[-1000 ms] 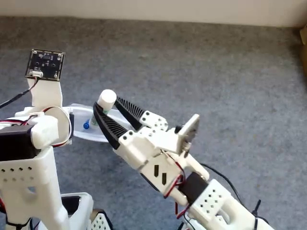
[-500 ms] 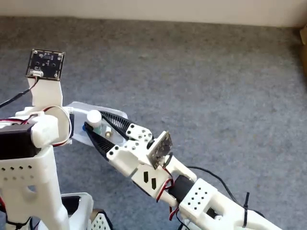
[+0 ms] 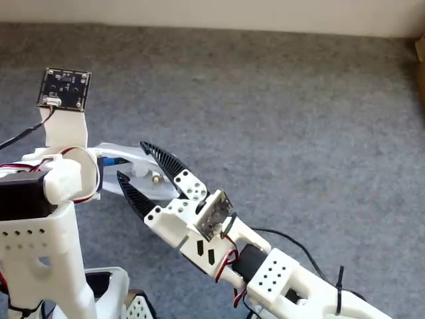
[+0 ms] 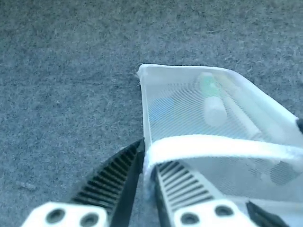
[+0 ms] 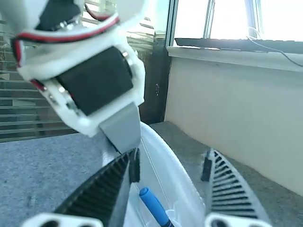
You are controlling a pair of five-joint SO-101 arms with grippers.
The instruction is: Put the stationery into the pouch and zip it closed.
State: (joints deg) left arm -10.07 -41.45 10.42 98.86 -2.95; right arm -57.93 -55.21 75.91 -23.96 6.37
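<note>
I judge the loading about done. The pouch (image 3: 126, 159) lies toward the near-left corner of the grey surface (image 3: 299, 100), well apart from its far edge, and I see no loose stationery on the surface around it. Through the mesh in the left wrist view I make out a glue stick (image 4: 212, 101), a blue item (image 4: 161, 109) and a pale tube beside them. The right wrist view shows a blue pen (image 5: 154, 208) lying inside.

That leaves the zip, which I cannot pick out, so I would find the pull before committing. To do it well I want the pouch anchored at one end and the pull drawn along the mouth away from that anchor, low and straight, so the mesh does not bunch. The pen should lie fully below the rim, or the slider may jam on it.

The left claw (image 4: 146, 158) is pinched tight on the white rim band (image 4: 213, 144) at the pouch's end, a good anchor. The right claw (image 3: 131, 159) hangs just over the pouch mouth with its jaws spread wide and holds nothing. One finger is over the pouch, the other is beside its far edge, and I cannot tell whether either touches the mesh. I would narrow the claw a good deal before going for the pull.
</note>
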